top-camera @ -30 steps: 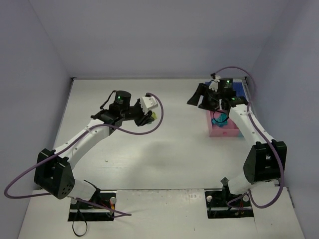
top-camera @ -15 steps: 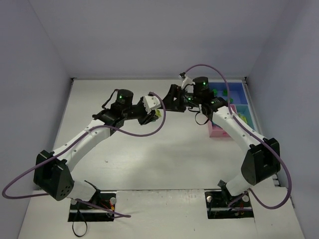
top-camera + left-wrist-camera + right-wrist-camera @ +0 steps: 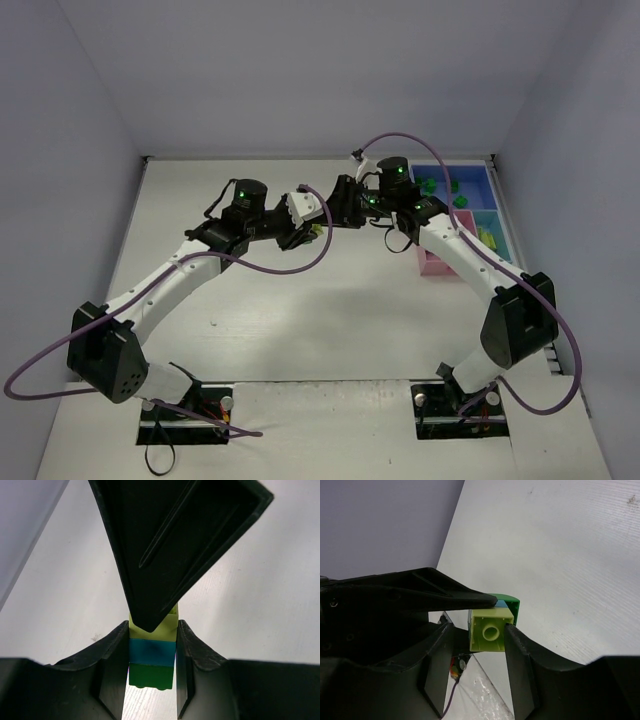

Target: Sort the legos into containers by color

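A white table fills the centre under soft, even light. Plain pale lavender walls enclose it: the back wall at 12 o'clock, the left wall at 9 o'clock, the right wall at 3 o'clock.

White table, joined blue and pink containers at far right

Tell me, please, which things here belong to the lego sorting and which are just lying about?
Part of the job: lego stack, left gripper, right gripper, blue tray, pink tray, light blue tray, green bricks, yellow-green bricks.
Just there: purple cables, table.
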